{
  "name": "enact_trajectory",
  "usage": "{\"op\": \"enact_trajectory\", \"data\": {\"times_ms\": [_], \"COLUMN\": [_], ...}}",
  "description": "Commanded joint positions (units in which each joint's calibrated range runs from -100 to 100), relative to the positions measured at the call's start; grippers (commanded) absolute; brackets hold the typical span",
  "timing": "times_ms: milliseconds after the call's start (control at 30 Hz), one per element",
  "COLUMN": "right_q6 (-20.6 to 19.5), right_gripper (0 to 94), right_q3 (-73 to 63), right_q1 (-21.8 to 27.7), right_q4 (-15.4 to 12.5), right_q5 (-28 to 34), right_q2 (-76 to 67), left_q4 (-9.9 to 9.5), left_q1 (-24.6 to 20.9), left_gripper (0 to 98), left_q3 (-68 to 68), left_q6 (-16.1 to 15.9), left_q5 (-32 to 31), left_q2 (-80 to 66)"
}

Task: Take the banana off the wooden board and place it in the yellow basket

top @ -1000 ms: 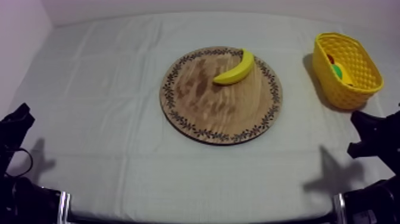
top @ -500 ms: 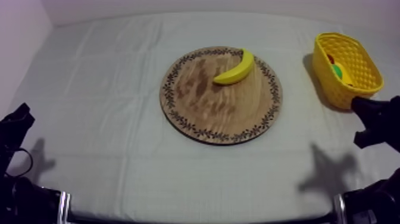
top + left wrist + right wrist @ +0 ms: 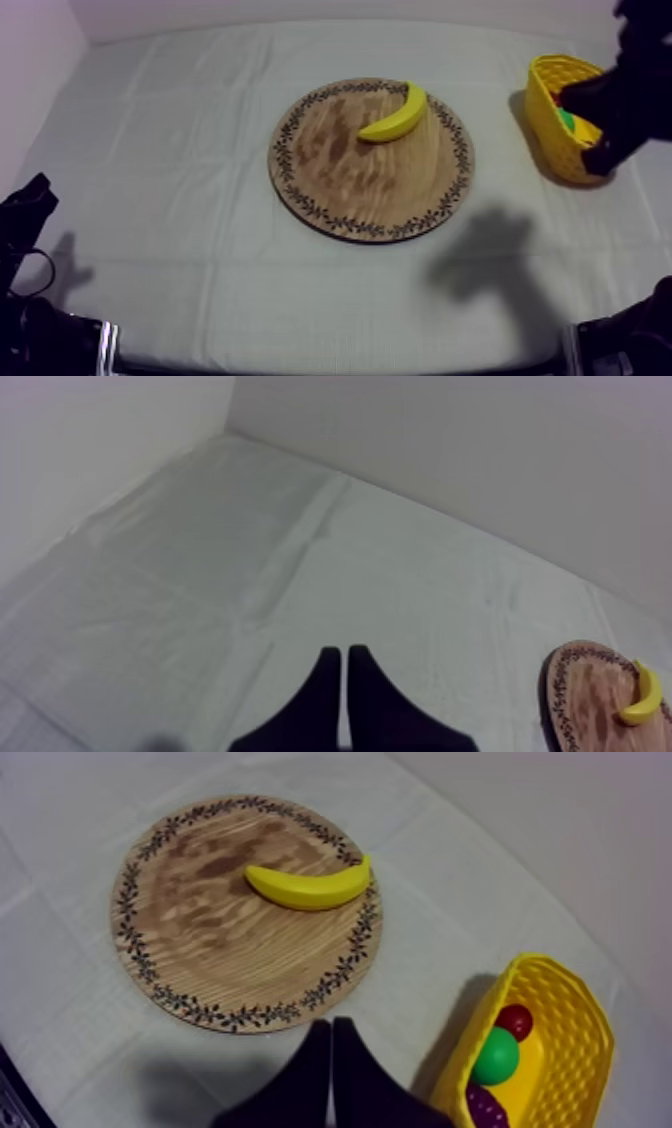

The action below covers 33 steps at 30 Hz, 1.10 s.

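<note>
Yellow banana [image 3: 395, 113] lay ungrasped on the wooden board [image 3: 371, 158] — right end effector [image 3: 331, 1024] pressed together, short of it.

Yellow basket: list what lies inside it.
Inside the yellow basket lie a small red fruit, a round green fruit and a dark purple piece, probably grapes. The basket's wall covers part of them, and the floor beneath cannot be seen.
</note>
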Motion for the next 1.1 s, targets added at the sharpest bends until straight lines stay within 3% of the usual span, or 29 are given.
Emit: {"op": "enact_trajectory", "data": {"times_ms": [0, 167, 467, 800, 1067], "right_q6": [1.6, 4.2, 10.8, 17.0, 21.1], "right_gripper": [0.3, 0.3, 0.3, 0.4, 0.4], "right_q3": [-8.9, -18.7, -37.9, -50.9, -58.4], "right_q1": [-0.2, -0.6, 2.3, 1.9, 2.4], "right_q4": [-0.3, -1.0, -5.9, -6.9, -7.2], "right_q5": [3.7, 10.0, 19.5, 27.8, 30.6], "right_q2": [9.9, 21.0, 39.9, 54.7, 61.3], "left_q4": [0.00, 0.00, 0.00, 0.00, 0.00], "left_q1": [0.0, 0.0, 0.0, 0.0, 0.0], "left_gripper": [0.1, 0.1, 0.1, 0.1, 0.1], "left_q3": [0.0, 0.0, 0.0, 0.0, 0.0], "left_q6": [0.0, 0.0, 0.0, 0.0, 0.0], "left_q5": [0.0, 0.0, 0.0, 0.0, 0.0], "left_q2": [0.0, 0.0, 0.0, 0.0, 0.0]}}
